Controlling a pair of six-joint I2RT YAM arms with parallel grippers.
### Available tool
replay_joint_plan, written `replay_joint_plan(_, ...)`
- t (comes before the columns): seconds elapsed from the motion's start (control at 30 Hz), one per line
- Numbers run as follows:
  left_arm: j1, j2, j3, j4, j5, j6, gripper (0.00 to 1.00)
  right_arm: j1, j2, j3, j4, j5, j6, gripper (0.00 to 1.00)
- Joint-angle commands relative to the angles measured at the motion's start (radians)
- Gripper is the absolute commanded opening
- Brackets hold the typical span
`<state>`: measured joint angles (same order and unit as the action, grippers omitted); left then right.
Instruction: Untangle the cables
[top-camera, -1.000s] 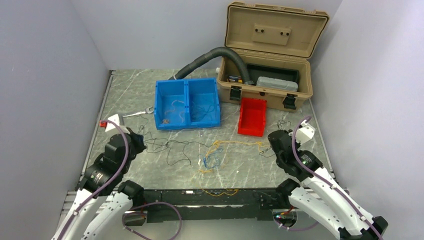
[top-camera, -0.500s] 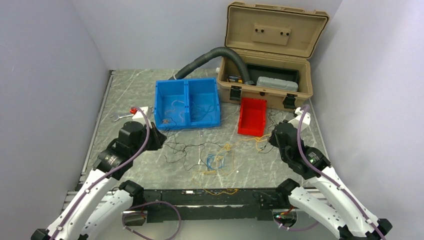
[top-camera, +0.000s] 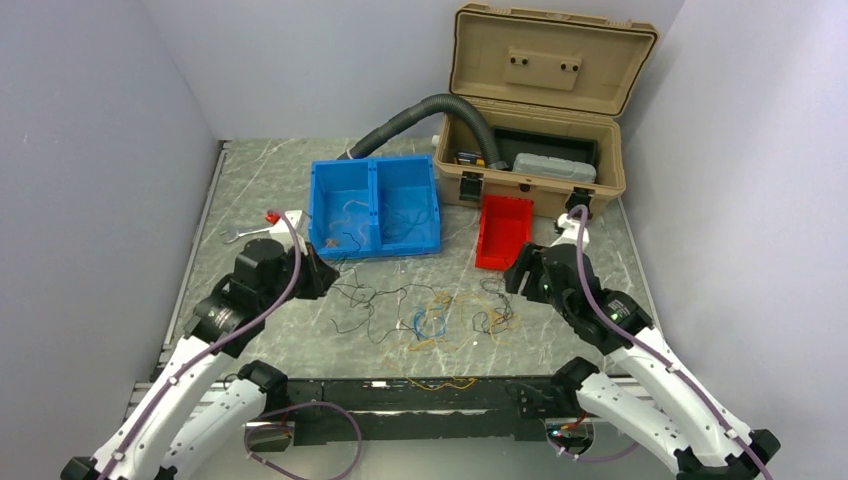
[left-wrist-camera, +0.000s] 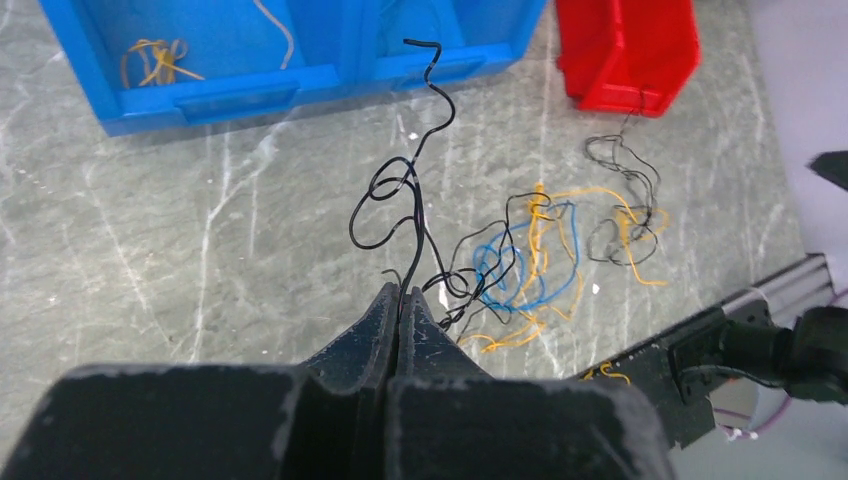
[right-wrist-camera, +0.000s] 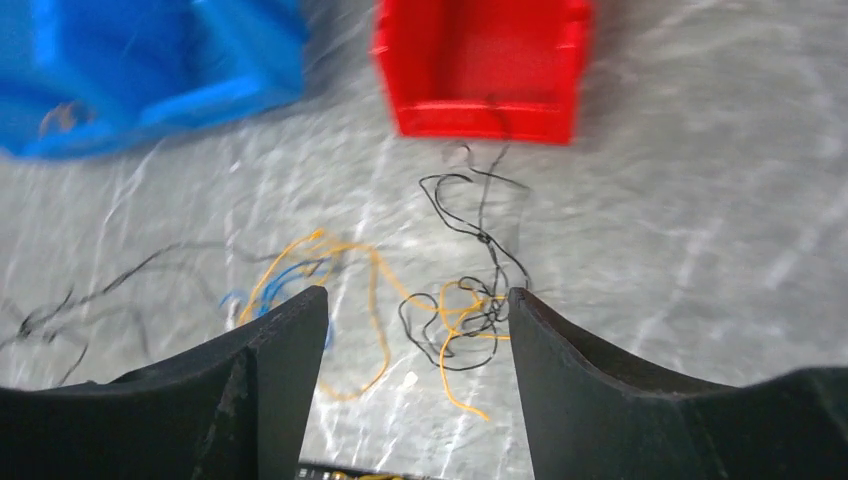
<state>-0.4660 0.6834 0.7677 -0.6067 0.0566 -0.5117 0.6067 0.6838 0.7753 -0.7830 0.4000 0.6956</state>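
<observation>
The cables lie as a loose tangle of black, yellow and blue wires on the marble table between my two arms. My left gripper is shut on a black cable, which curls up from the pinched fingertips toward the blue bin. The blue cable and yellow cable lie just to its right. My right gripper hangs open above a knot of black and yellow cable, with nothing between its fingers.
A blue two-compartment bin with a few wire scraps stands behind the tangle, and a red bin is to its right. An open tan toolbox and grey hose are at the back. A wrench lies far left.
My right gripper has opened and dropped the yellow and black wires, then swung left over the tangle. The left gripper carried its black cable right toward the blue bin and is still moving.
</observation>
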Motion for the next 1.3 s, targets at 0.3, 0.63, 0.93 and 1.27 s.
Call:
replay_joint_plan(0.3, 0.003, -0.015, 0.040, 0.107, 0.322, 0.154, 0.00, 0.202, 0.281, -0.062, 0.707, -0.587, -0.478, 0.73)
replay_joint_plan(0.63, 0.004, -0.016, 0.030, 0.144, 0.416, 0.177, 0.00, 0.286, 0.493, -0.030, 0.899, -0.692, -0.619, 0.73)
replay_joint_plan(0.93, 0.003, 0.015, 0.068, 0.105, 0.388, 0.187, 0.00, 0.322, 0.568, -0.022, 0.938, -0.764, -0.747, 0.71)
replay_joint_plan(1.27, 0.003, 0.033, 0.081, 0.067, 0.365, 0.211, 0.00, 0.331, 0.500, -0.062, 0.909, -0.680, -0.731, 0.72)
